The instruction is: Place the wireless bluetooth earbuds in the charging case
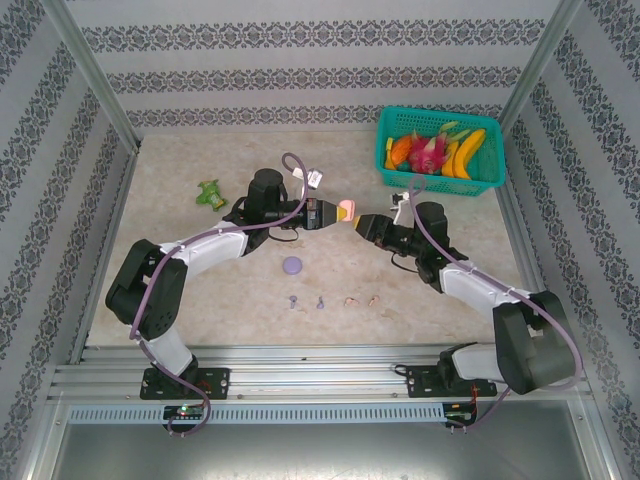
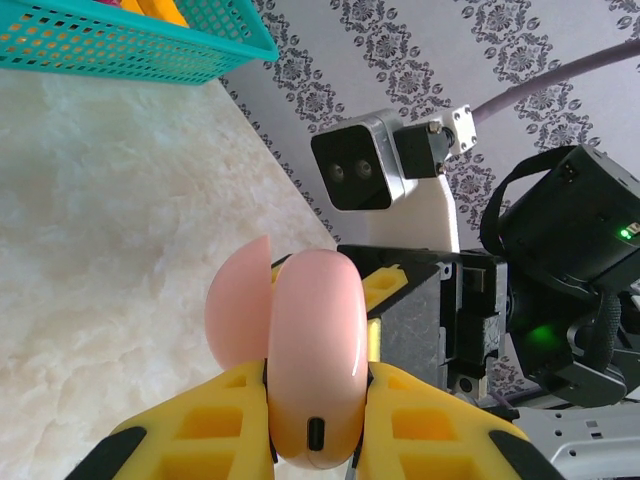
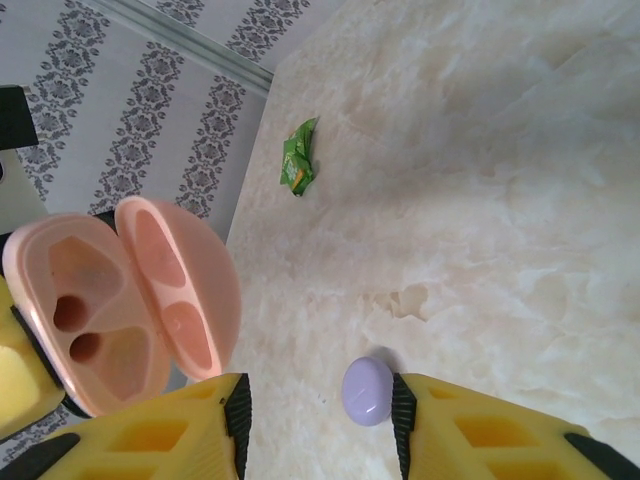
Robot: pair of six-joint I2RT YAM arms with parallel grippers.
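Two claws met above the middle of the counter (image 1: 240, 310). On the left side, the left claw (image 2: 316, 425) was clenched on the pink charging case (image 2: 315, 320). Its yellow fingers (image 2: 215, 430) pressed the two flat sides, with the port end of the case sunk between them and the case held up off the counter. The lid (image 3: 185, 290) was swung open, and the right wrist view showed the base with two earbud wells, both empty. Facing it, the right claw (image 3: 320, 405) was released, jaws partly apart with nothing gripped between them. Its tip was just beside the open case, and whether it touched the lid could not be told. Through that gap the purple case (image 3: 367, 390) was seen lying shut and flat on the counter, below and apart from both claws. All four wireless bluetooth earbuds lay loose in a rough row on the counter, nearer the arm bases than the purple case and well apart from the claws. The purple pair (image 1: 293, 301) was on the left and the pale pink pair (image 1: 351, 298) on the right. A small green item (image 1: 210, 193) sat near the far left of the counter. A teal basket (image 1: 440, 183) holding fruit (image 1: 427, 152) stood in the far right corner.
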